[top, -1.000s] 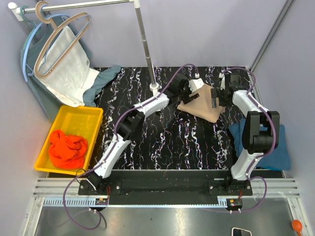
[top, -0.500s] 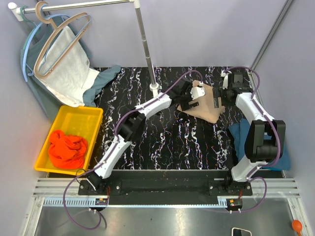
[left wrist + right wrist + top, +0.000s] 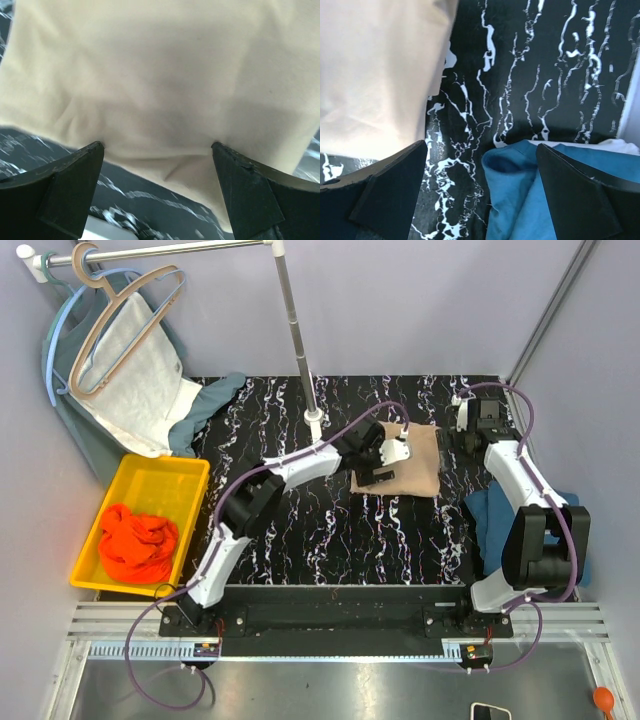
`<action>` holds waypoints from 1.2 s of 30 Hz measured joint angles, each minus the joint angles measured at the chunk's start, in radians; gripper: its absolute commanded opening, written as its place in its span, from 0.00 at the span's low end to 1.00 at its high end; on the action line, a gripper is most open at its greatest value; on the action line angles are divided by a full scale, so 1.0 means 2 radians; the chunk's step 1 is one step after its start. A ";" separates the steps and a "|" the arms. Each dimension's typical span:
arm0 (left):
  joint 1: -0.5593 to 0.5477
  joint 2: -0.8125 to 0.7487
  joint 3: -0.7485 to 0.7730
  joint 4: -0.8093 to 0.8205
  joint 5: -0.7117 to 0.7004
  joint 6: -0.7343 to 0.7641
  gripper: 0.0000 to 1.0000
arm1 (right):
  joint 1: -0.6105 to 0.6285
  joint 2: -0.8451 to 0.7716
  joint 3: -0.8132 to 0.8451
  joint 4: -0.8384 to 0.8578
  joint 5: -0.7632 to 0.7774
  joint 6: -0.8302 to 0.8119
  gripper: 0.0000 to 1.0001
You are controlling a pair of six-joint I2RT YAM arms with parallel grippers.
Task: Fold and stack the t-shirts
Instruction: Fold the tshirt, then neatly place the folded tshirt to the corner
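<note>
At the near edge of the black, white-veined worktop [image 3: 330, 525] the two arm bases are bolted side by side. Just off the worktop's left edge a yellow bin [image 3: 185, 472] is set, and the orange-red t-shirt [image 3: 135, 540] is seen bundled inside it, unfolded. On the right, the teal-blue t-shirt [image 3: 488, 520] is spread loosely at the worktop's edge, partly covered by the right arm.

Farther back, right of centre, the beige t-shirt [image 3: 418, 452] is laid flat on the worktop, folded into a neat rectangle. It is well apart from the bin, and near the teal-blue one without touching it. The left gripper [image 3: 157, 145] is held over the beige t-shirt's left edge, its jaws spread wide and nothing clasped between them. Whether the fingertips touch the cloth cannot be told. The right gripper [image 3: 481, 147] is likewise released, jaws wide apart. It is held above bare worktop beside the beige t-shirt's right edge, with no cloth in it.

Farther back and to the left, a metal pole [image 3: 297, 335] is stood on the worktop. At the far left a hanger [image 3: 125, 305] is hung from a rail. A white cloth [image 3: 140, 385] and a grey-green garment [image 3: 215, 400] are draped below it, the garment trailing onto the worktop's far left corner.
</note>
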 measured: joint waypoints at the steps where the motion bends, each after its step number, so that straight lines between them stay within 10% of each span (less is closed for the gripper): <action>1: -0.002 -0.013 -0.022 0.003 -0.001 -0.004 0.96 | -0.002 0.002 -0.001 -0.003 -0.004 0.002 1.00; 22: -0.045 -0.199 -0.305 0.076 -0.033 -0.060 0.94 | -0.025 0.164 0.095 -0.014 -0.198 0.051 1.00; 36: -0.064 -0.262 -0.324 0.020 -0.038 -0.075 0.98 | -0.025 0.163 0.100 -0.039 -0.257 0.036 1.00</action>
